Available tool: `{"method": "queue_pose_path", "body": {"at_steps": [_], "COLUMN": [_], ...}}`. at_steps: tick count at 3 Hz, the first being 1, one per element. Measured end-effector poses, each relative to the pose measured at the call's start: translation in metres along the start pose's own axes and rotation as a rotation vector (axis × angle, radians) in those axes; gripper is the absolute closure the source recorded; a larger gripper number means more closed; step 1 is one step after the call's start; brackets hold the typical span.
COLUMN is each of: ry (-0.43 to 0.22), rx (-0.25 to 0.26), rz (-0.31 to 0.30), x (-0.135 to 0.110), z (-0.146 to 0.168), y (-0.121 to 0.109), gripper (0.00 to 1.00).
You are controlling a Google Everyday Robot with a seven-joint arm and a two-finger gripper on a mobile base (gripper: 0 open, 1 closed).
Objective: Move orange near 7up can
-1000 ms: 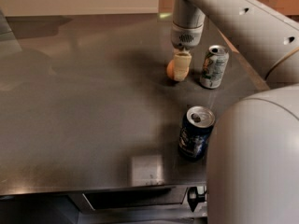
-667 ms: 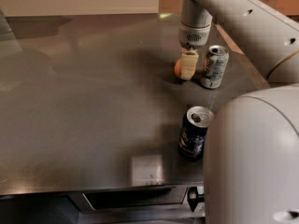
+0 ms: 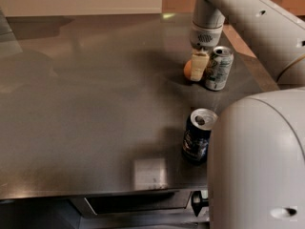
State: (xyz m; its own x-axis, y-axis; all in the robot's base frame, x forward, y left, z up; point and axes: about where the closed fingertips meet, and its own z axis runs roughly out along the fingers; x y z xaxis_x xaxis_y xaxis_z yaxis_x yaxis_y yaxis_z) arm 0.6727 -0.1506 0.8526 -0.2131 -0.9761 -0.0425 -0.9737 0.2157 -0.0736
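The orange sits on the grey table at the back right, partly hidden by a pale finger. My gripper comes straight down from above and is opening beside the orange. The 7up can, silver-white with green markings, stands upright just right of the gripper, almost touching the finger. The arm runs up and off to the right.
A dark blue can with an open top stands upright nearer the front, right of centre. A pale square patch lies near the table's front edge. The robot's white body fills the lower right corner.
My gripper has moved to the right, pushing the orange along and closing the gap to the 7up can. The cans have not moved.
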Motion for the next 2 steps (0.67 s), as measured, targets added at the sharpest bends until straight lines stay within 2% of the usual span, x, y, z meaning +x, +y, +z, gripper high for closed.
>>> {"method": "queue_pose_path", "body": {"at_steps": [1,2], "ry": [-0.009,-0.012], "rx": [-0.002,-0.005], "rz": [0.001,-0.005], "x": [0.0034,0.0043], "z": [-0.0028,-0.0046], "y": [0.0006,0.0008], "gripper": [0.12,0.0]}}
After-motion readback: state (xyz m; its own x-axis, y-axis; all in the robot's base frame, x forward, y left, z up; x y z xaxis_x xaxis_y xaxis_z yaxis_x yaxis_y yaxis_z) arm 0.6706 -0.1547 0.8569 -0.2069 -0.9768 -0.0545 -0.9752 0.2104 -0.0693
